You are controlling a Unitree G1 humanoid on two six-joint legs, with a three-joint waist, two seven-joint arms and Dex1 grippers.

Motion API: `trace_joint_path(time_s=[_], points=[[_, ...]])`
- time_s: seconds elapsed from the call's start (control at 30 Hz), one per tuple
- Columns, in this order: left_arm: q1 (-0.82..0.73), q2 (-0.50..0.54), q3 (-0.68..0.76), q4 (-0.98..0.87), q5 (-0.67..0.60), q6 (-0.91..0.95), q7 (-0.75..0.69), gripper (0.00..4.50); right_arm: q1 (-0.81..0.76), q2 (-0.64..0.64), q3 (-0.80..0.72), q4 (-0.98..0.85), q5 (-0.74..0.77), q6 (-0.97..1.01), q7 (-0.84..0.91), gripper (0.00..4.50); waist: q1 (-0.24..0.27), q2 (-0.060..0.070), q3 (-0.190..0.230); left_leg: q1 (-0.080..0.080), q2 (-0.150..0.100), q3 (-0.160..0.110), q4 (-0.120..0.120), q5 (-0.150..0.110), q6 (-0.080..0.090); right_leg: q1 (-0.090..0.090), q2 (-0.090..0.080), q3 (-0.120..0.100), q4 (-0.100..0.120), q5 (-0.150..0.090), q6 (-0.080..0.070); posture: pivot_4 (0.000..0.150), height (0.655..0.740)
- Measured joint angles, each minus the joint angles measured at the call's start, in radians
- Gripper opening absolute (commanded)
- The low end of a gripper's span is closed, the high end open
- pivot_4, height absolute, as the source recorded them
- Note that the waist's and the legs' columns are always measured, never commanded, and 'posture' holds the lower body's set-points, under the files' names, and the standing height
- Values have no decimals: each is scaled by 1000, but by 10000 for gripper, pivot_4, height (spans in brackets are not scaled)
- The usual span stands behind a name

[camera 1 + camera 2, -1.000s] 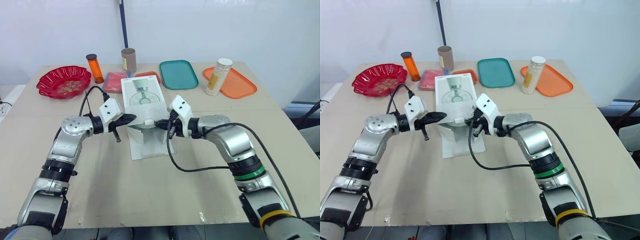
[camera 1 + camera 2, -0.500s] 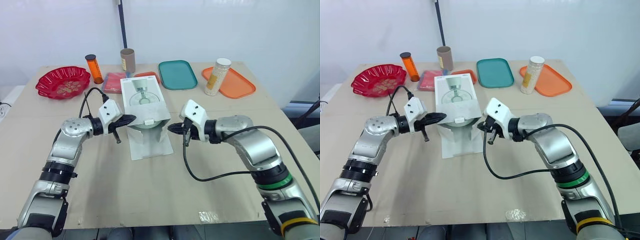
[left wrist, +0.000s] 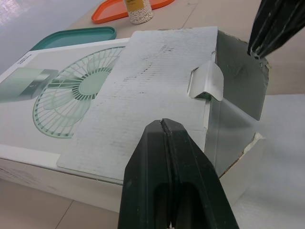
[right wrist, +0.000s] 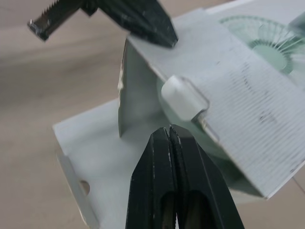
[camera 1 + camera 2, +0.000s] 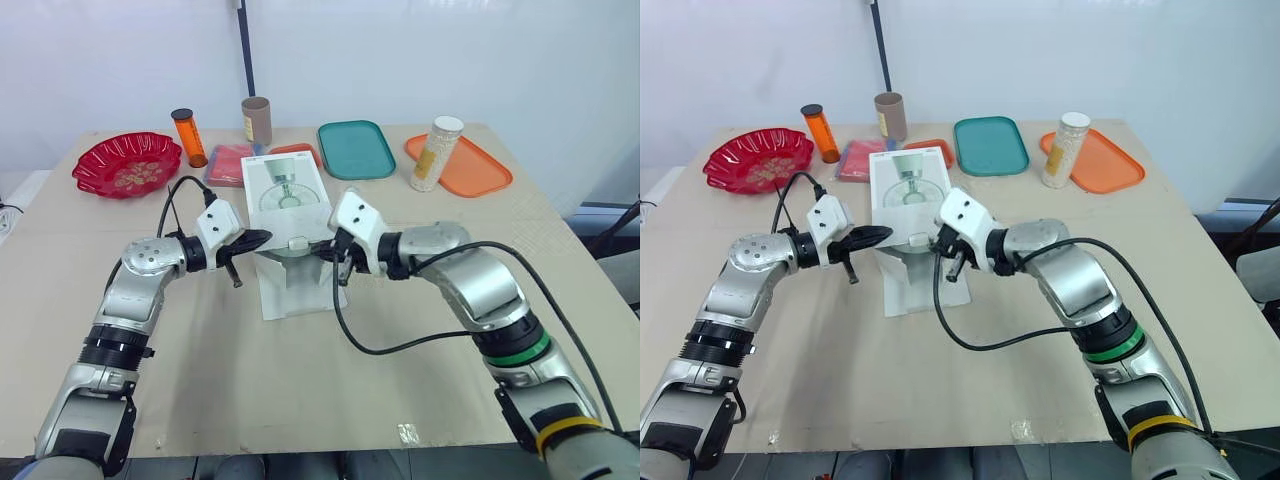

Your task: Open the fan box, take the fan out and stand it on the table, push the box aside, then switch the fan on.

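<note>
At the surface's (image 5: 300, 380) centre the fan box (image 5: 290, 190) lies open at 6 o'clock with the fan (image 4: 212, 145) inside, the left gripper (image 5: 262, 237) at its 8 o'clock and the right gripper (image 5: 322, 248) at 4 o'clock both with closed, empty fingers, so the take-out seems barely begun and next calls for parting the fingers to pinch the insert tab (image 5: 297, 243).

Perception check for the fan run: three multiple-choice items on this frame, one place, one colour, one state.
1. The red scalloped plastic dish sits: A) at the table's far left B) on an orange tray C) on the floor.
2. The print on the white cardboard fan box is: A) red B) pale green C) black.
3. The box's near end flap is: A) taped shut B) torn off C) folded out onto the table.
A, far left corner; B, mint print; C, flap flat on the tabletop.
</note>
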Motion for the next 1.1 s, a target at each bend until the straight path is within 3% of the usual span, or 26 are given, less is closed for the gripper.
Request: trace_joint_path(time_s=[0.47,0.63,0.9,1.1], points=[[4,-4,0,-2,0,-3,3,0,35,-98,19,15,-64,-119,80,438,1,0,0,0,0,0,0,0,0,1,0,0,0,0,0,1500,7400],[5,-4,0,-2,0,-4,2,0,53,-118,18,96,-106,-142,75,438,0,0,0,0,0,0,0,0,0,1,0,0,0,0,0,1500,7400],[17,-4,5,-16,0,-2,8,0,31,-1,11,363,-194,-225,-56,438,0,0,0,0,0,0,0,0,0,0,0,0,0,0,0,1500,7400],[36,-1,9,-40,-1,2,10,0,0,54,-34,457,-217,-277,-124,438,-1,0,0,0,0,0,0,0,0,0,0,0,0,0,0,1500,7400]])
